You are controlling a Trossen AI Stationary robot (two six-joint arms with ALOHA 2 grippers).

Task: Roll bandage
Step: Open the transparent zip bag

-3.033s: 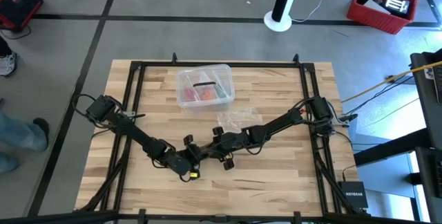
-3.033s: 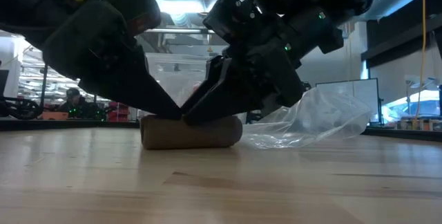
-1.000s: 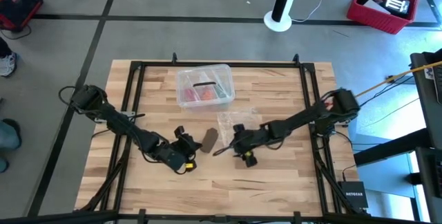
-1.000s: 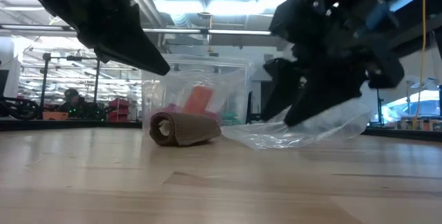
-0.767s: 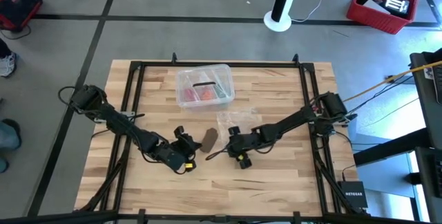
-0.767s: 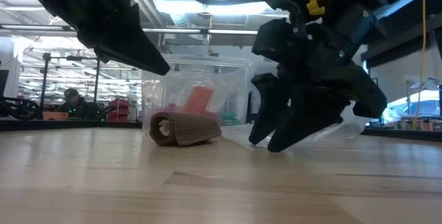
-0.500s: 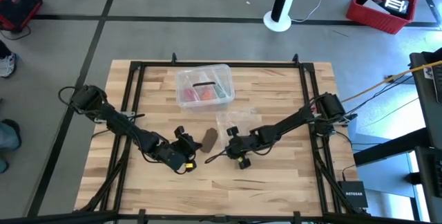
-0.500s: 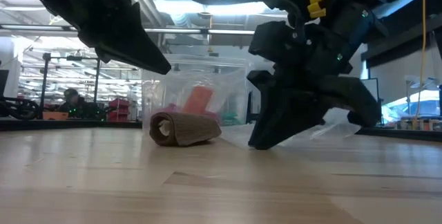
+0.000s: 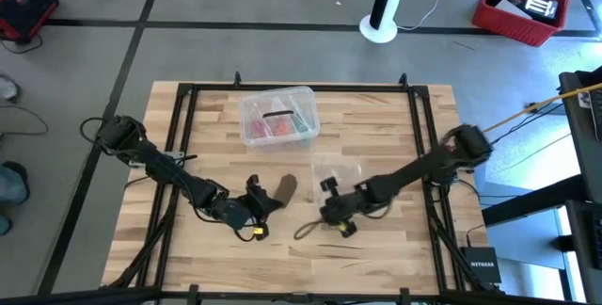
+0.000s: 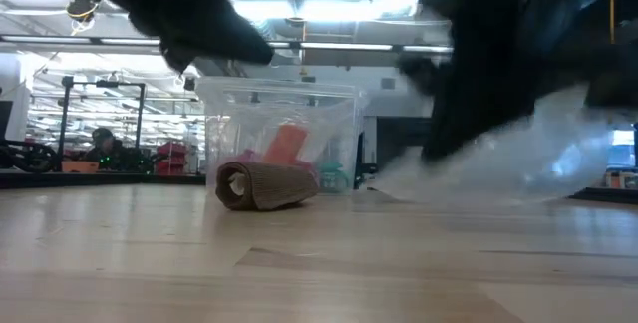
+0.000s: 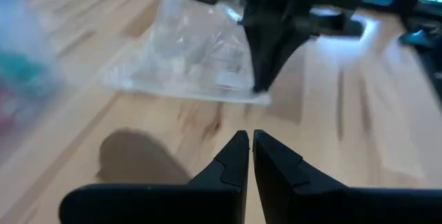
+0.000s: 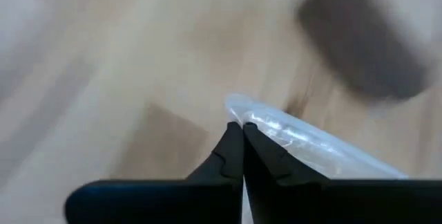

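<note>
The bandage (image 9: 285, 189) is a rolled brown-tan cylinder lying on its side on the table, also seen in the low view (image 10: 267, 184) and as a dark blur in the left wrist view (image 11: 138, 156). My left gripper (image 11: 248, 141) hovers shut just near-left of the roll (image 9: 271, 202), touching nothing. My right gripper (image 12: 242, 128) sits right of the roll, shut on the crinkled clear plastic bag (image 9: 340, 168). My right gripper pinches the clear plastic bag's edge (image 12: 271, 123) between its two fingertips, slanting down from the table's right side. One layer or several, I cannot tell. The held side of the bag (image 10: 538, 139) is raised, and its other side (image 10: 394, 191) stays on the table.
A clear plastic box with red contents (image 9: 277, 117) stands at the far middle of the table, behind the roll (image 10: 279, 124). A black frame (image 9: 183, 93) runs along the table's sides. Bare wood lies toward the near edge (image 9: 301, 267).
My right gripper came down open at the bag's near edge, shut on it, then drew back toward the table's right and up, pulling the bag along and lifting its held side. My left gripper has tipped upward a little. The rolled bandage has turned, one end now toward the low camera.
</note>
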